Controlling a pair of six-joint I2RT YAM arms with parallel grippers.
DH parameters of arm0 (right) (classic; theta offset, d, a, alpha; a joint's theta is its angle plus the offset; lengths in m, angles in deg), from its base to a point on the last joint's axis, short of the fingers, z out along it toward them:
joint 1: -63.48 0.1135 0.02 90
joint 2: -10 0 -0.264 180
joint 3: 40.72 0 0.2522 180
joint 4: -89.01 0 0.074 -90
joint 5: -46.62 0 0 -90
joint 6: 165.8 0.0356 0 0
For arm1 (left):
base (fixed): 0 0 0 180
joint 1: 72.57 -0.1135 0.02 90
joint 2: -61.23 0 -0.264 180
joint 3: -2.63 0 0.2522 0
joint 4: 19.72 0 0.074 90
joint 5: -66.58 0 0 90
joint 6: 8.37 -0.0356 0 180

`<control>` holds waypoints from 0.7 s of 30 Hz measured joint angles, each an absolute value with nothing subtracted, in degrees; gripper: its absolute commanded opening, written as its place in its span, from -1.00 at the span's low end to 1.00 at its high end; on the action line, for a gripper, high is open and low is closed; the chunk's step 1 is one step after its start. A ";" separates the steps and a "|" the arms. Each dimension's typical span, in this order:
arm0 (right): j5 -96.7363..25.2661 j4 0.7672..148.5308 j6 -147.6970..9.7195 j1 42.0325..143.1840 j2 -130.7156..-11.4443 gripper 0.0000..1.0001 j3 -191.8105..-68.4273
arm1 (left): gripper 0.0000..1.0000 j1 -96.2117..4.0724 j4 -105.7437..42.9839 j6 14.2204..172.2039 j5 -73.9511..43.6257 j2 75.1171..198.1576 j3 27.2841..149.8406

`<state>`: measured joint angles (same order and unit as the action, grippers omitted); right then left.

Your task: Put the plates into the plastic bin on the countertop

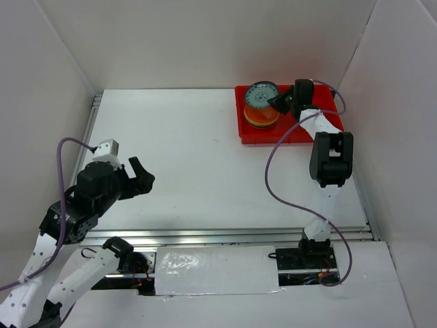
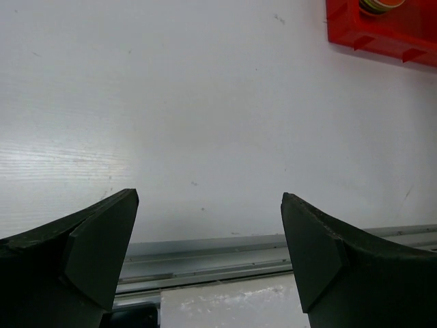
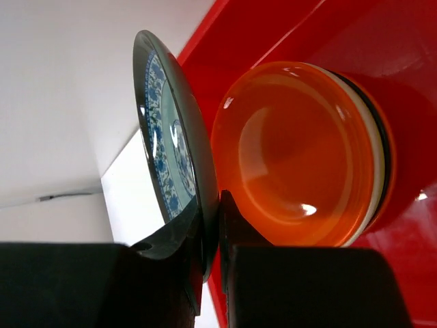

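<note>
Red plastic bin (image 1: 287, 133) sits at one o'clock on the white counter (image 1: 205, 164), holding a stack of plates (image 1: 262, 124) topped by an orange plate (image 1: 261, 116). Right pincer (image 1: 281, 102) is nearly closed, pinching the grey-blue patterned plate (image 1: 262, 94) by a thin bit of its rim. That plate hangs tilted over the stack's twelve o'clock side; whether it touches the orange plate I cannot tell. Left pincer (image 1: 136, 181) is spread wide and holds nothing, hovering at eight o'clock over the counter.

The risk, as I judge it, is that the hold is only on the lip, so the plate could pivot or slip. Let go while tilted and off-centre, it may slide off the glossy orange plate, clatter against the bin wall, or nudge the tall stack askew.
</note>
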<state>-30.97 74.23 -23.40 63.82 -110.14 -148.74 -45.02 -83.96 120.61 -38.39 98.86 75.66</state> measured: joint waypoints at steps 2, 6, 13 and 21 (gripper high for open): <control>-28.33 73.44 -23.29 62.86 -112.82 -0.86 -150.78 | 0.99 -46.13 -84.05 119.35 -38.28 97.24 75.33; -26.12 72.00 -22.75 61.94 -113.59 -0.04 -149.90 | 0.99 -50.46 -83.83 117.55 -36.99 93.61 74.02; -26.01 72.41 -23.66 61.59 -111.40 1.00 -146.56 | 0.99 -51.77 -83.31 115.67 -34.21 94.09 73.95; -32.83 64.46 -27.40 61.98 -95.60 1.00 -142.71 | 0.99 -52.67 -83.20 114.80 -33.38 95.12 73.65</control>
